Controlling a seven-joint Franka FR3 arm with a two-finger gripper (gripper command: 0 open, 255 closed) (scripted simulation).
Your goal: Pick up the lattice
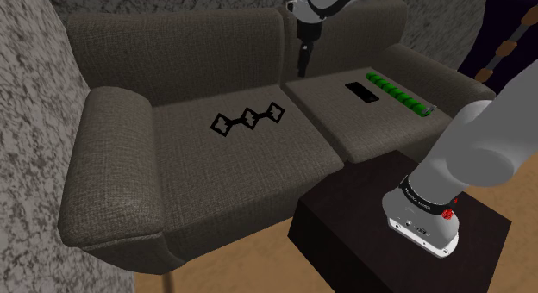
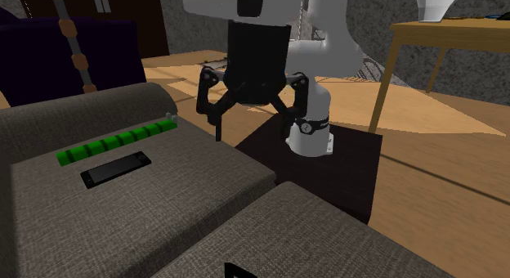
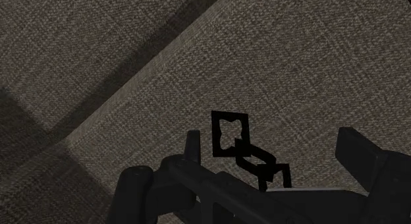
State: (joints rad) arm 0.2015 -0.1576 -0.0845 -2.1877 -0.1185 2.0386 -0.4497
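Note:
The lattice (image 1: 249, 117) is a thin black chain of three diamond-shaped frames, lying flat on the sofa seat cushion (image 1: 233, 162) at the shoulder view's left. My black gripper (image 1: 303, 63) hangs in the air above the seam between the two cushions, near the backrest, up and to the right of the lattice. In the second exterior view the gripper (image 2: 257, 123) is open with nothing in it, and a corner of the lattice (image 2: 234, 271) shows. In the wrist view the lattice (image 3: 215, 132) lies on the cushion beside one finger (image 3: 192, 147), well below the hand.
On the other cushion lie a flat black slab (image 1: 363, 92) and a green segmented bar (image 1: 397, 95). A padded armrest (image 1: 112, 162) bounds the sofa's left end. My dark stand (image 1: 345, 222) sits in front. A wooden table (image 2: 441, 31) stands behind the arm.

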